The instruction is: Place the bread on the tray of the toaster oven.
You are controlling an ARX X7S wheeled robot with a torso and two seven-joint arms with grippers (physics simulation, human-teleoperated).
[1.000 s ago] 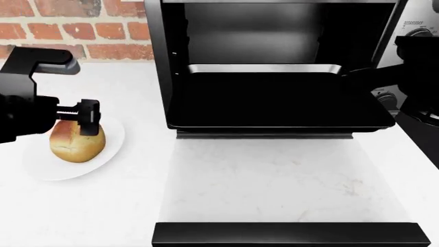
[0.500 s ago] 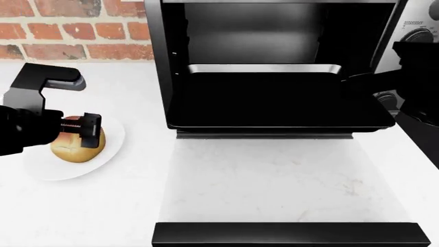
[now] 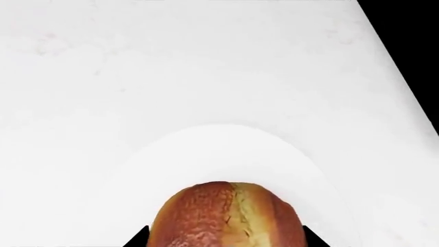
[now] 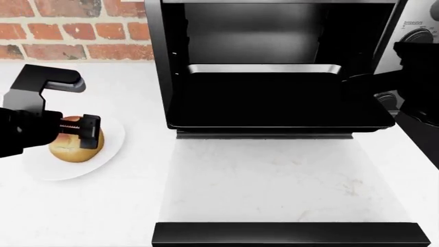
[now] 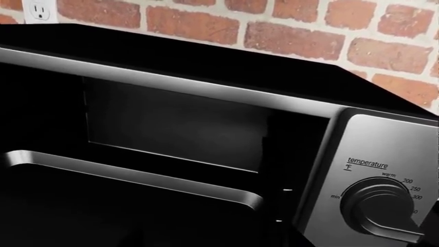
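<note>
The left gripper (image 4: pixel 81 132), reaching sideways, hides much of the bread (image 4: pixel 73 148) on its plate (image 4: pixel 41 165), fingers spread either side; the right gripper's state is unreadable.

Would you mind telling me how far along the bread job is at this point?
Done: the toaster oven is open and its tray pulled out, bare. In hand: the left gripper is down at the bread, which sits on the white plate; a firm grip isn't confirmed. Left: lift, carry and set it on the tray.
</note>
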